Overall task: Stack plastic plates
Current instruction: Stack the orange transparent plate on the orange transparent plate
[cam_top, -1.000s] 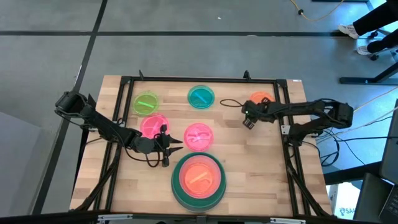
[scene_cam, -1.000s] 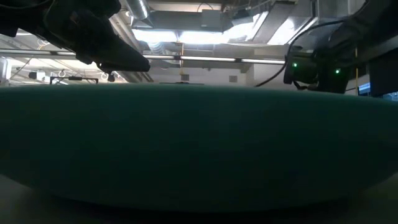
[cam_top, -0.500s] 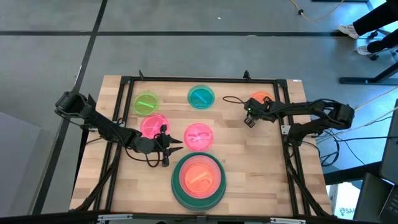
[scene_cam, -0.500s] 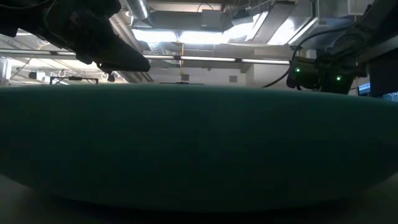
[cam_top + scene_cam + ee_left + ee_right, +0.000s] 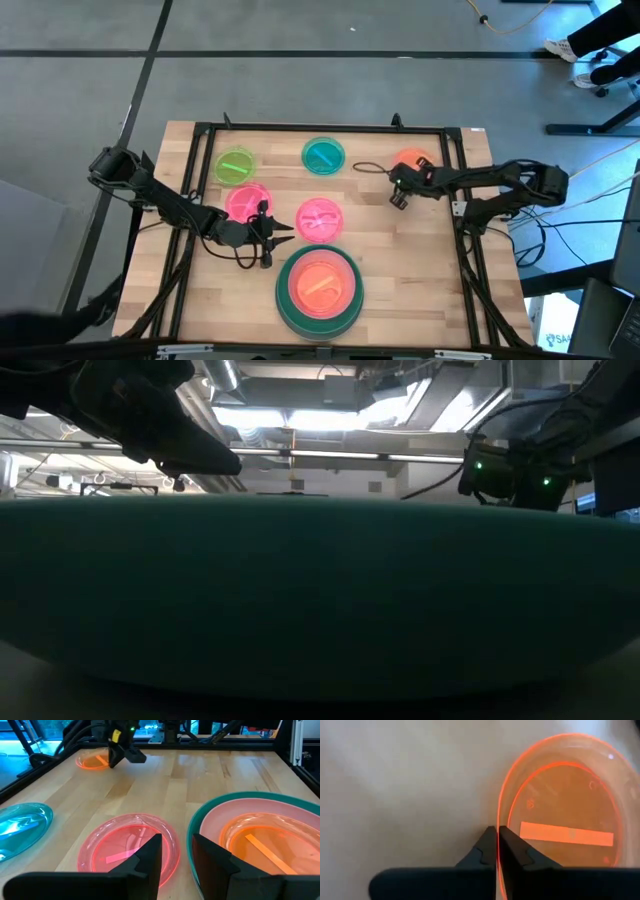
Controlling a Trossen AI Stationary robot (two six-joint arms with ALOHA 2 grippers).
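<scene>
Small translucent plates lie flat on the wooden table: lime green [image 5: 235,165], teal [image 5: 323,156], two hot pink ones [image 5: 247,200] [image 5: 319,218], and an orange one [image 5: 420,160] at the far right. Near the front edge a dark green large plate [image 5: 320,318] holds a pale pink plate [image 5: 210,825] with an orange plate [image 5: 320,286] inside. My right gripper [image 5: 398,195] is shut on the far orange plate [image 5: 565,820]. My left gripper [image 5: 176,855] stands open just left of the stack, with nothing between its fingers. My right gripper pinches the orange plate's rim [image 5: 499,822] between its two fingertips, on the side of the plate toward the table's left and near edges. The fingers come from above, pointing down. The plate looks level on the table; whether it is lifted I cannot tell.
A black cable loop [image 5: 368,165] sticks out from my right gripper between the teal plate and the orange one. A black frame [image 5: 300,128] runs round the table's edges. Bare wood shows at the right, in front of my right arm.
My right gripper has shut on the orange plate's rim, staying almost where it was. My left arm has kept still.
</scene>
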